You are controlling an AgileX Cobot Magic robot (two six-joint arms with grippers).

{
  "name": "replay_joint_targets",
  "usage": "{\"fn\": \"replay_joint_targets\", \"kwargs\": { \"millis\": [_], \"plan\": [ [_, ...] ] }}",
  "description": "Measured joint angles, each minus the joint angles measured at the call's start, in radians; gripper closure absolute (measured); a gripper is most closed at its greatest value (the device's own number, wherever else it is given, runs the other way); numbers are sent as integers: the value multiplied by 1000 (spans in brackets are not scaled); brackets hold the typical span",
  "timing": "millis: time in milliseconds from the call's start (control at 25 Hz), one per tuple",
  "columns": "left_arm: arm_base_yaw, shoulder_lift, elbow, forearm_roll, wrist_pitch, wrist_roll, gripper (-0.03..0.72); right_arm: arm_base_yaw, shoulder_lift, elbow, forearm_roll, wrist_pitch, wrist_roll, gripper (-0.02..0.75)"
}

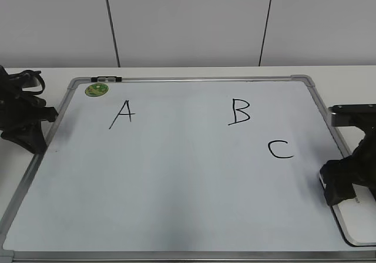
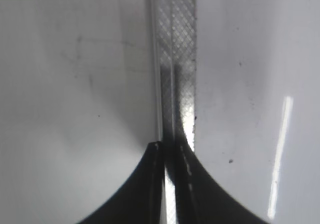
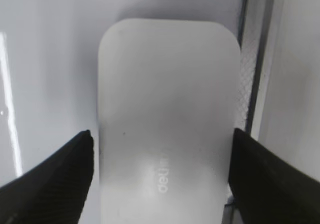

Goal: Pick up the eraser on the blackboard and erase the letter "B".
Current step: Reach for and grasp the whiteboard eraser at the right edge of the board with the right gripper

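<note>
The blackboard is a white dry-erase board with a silver frame, lying flat on the table. The black letter "B" stands at its upper right of centre. The white eraser lies at the board's right edge near the front; in the right wrist view it fills the middle, with grey lettering on top. My right gripper is open, lowered over the eraser with one finger on each side of it. My left gripper is shut and empty over the board's left frame.
A black "A" is at the upper left and a black "C" is right of centre below the "B". A round green magnet and a marker sit at the top left corner. The board's frame runs just right of the eraser.
</note>
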Motion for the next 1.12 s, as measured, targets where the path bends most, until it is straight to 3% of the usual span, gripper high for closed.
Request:
{"fn": "replay_joint_targets", "kwargs": {
  "millis": [400, 640, 1120],
  "plan": [
    [0, 0, 0, 0, 0, 0, 677, 0, 67, -22, -2, 25, 10, 119],
    [0, 0, 0, 0, 0, 0, 677, 0, 69, -22, -9, 33, 12, 183],
    [0, 0, 0, 0, 0, 0, 677, 0, 38, -22, -9, 35, 14, 189]
  ]
}}
